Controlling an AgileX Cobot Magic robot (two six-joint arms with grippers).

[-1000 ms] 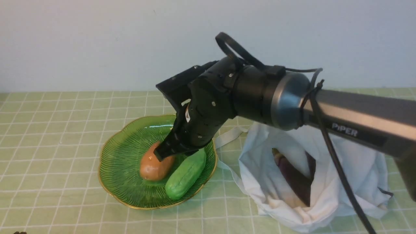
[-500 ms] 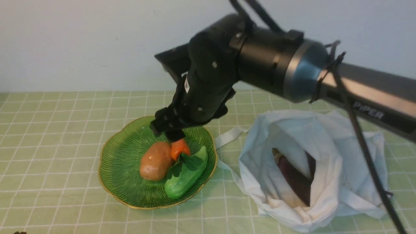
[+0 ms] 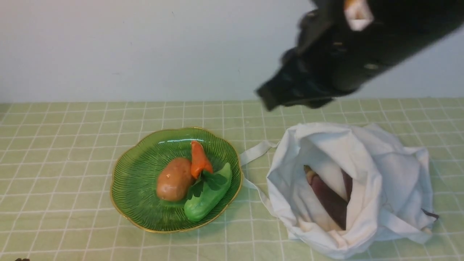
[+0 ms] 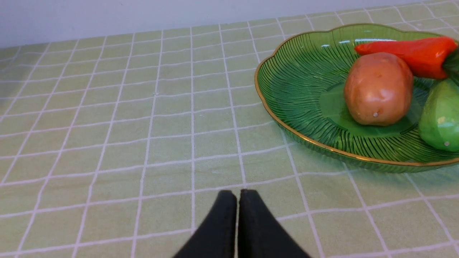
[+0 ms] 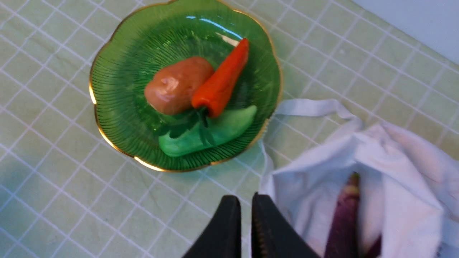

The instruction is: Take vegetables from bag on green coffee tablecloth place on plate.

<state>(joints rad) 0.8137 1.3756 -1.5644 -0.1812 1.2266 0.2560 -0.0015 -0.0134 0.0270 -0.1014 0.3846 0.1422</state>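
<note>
Closed and empty, the right gripper (image 5: 246, 202) hangs above the cloth (image 3: 250, 224). At four o'clock in the front view, the aubergine (image 3: 328, 197) lies in the bag (image 3: 366, 156); probably light, firm and slick, best pinched mid-body. The bag's limp mouth could snag fingers. Toward eight o'clock, the plate (image 3: 130, 203) carries potato, carrot and cucumber.

Bag mouth (image 3: 328, 132) gapes upward, its approach unobstructed

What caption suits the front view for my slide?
Potato, carrot and cucumber share the green plate; dark purple aubergine lies in the white bag.
</note>
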